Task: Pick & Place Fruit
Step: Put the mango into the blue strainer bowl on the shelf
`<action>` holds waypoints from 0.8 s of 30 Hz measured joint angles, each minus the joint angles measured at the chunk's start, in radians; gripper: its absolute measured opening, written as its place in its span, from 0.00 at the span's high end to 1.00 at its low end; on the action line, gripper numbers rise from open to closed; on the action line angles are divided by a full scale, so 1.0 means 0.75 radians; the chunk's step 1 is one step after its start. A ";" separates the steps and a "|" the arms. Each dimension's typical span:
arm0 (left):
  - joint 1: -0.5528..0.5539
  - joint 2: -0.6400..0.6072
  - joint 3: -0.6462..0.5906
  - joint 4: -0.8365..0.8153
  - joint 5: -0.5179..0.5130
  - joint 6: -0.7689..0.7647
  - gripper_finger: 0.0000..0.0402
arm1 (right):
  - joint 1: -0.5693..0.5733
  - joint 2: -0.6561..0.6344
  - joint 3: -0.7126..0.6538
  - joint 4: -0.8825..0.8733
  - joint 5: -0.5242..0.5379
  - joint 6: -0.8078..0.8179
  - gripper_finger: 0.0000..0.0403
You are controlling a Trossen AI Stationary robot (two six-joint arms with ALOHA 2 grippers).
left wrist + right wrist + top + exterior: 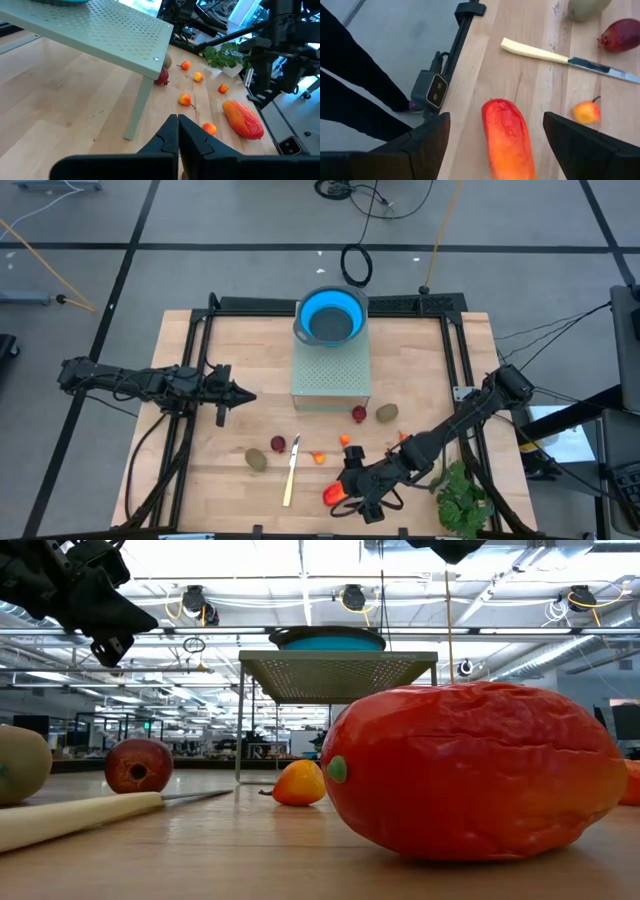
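The red-orange oblong fruit (333, 494) lies on its side on the wooden table near the front edge. My right gripper (495, 125) hangs open over it, one finger on each side of the fruit (507, 140), with a gap on both sides. Two kiwi-like ovals (257, 460) (387, 413), dark red balls (277, 444) (358, 413) and small orange bits (320, 457) lie scattered on the table. My left gripper (245, 395) is shut at mid-left, above the table, touching nothing.
A blue bowl (332, 315) sits on a pale green perforated stand (330, 375) at the table's far middle. A pale-handled knife (291, 470) lies left of the oblong fruit. A leafy green bunch (462, 498) lies at the front right.
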 joint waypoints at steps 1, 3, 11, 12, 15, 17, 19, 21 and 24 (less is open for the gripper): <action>0.000 0.000 0.000 0.000 0.000 0.004 0.99 | 0.001 0.000 0.000 0.000 -0.001 0.008 0.23; 0.000 0.000 0.000 -0.001 0.000 0.004 0.97 | 0.001 0.000 0.000 0.000 0.000 0.007 0.23; 0.000 0.000 0.001 -0.001 -0.001 0.014 0.98 | 0.001 0.000 0.000 -0.001 0.000 0.032 0.23; 0.000 0.000 0.001 -0.001 0.000 0.014 0.99 | 0.001 0.000 0.000 -0.001 0.000 0.034 0.23; 0.000 0.000 0.001 -0.002 0.000 0.014 0.99 | 0.001 0.000 0.000 -0.001 0.000 0.033 0.24; 0.000 0.000 0.001 -0.004 0.000 0.015 0.98 | 0.001 0.000 0.000 -0.001 0.000 0.034 0.24; 0.000 0.000 0.001 -0.005 0.000 0.015 0.96 | 0.001 0.000 0.000 0.000 0.000 0.036 0.24; 0.000 0.000 0.001 -0.005 -0.001 0.017 0.96 | 0.001 0.000 0.000 -0.001 0.000 0.033 0.24; 0.000 0.000 0.001 -0.005 -0.001 0.018 0.97 | 0.001 0.000 0.000 0.000 0.000 0.030 0.22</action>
